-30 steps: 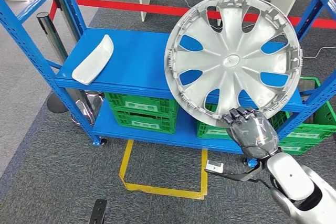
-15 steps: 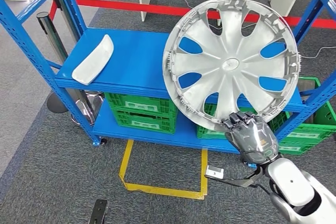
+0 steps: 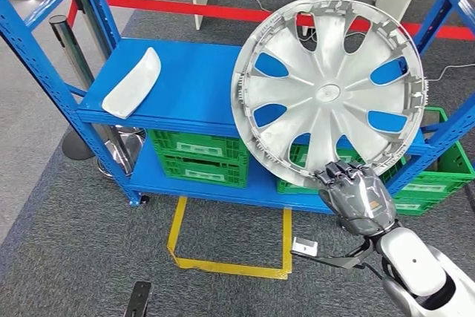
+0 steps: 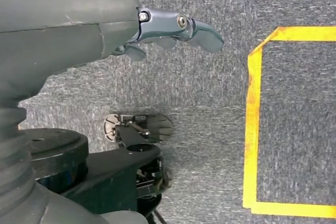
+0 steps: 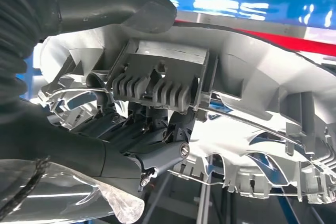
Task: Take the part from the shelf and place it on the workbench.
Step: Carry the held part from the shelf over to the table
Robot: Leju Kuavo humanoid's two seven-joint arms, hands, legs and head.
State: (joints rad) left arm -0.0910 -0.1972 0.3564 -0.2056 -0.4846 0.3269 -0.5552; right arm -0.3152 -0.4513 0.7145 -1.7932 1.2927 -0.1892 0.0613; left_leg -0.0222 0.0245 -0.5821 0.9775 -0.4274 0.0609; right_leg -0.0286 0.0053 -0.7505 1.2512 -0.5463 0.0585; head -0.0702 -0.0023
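A large silver wheel cover [image 3: 330,90] with several spokes stands nearly upright in the air in front of the blue shelf [image 3: 190,87]. My right hand [image 3: 358,197] grips its lower rim from below. In the right wrist view the cover's ribbed inner rim [image 5: 158,85] lies against the fingers [image 5: 158,150]. My left hand [image 4: 174,27] hangs over the grey carpet, fingers stretched out and holding nothing.
A white curved part [image 3: 132,83] lies on the shelf's left end. Green crates [image 3: 196,157] fill the lower level. Yellow floor tape [image 3: 229,265] marks a square before the shelf. A red barrier strip [image 3: 168,9] runs behind, beside a metal post [image 3: 70,46].
The whole picture has shifted slightly. The wheel cover has tilted a little and my right hand has sunk a bit with it, still gripping the rim.
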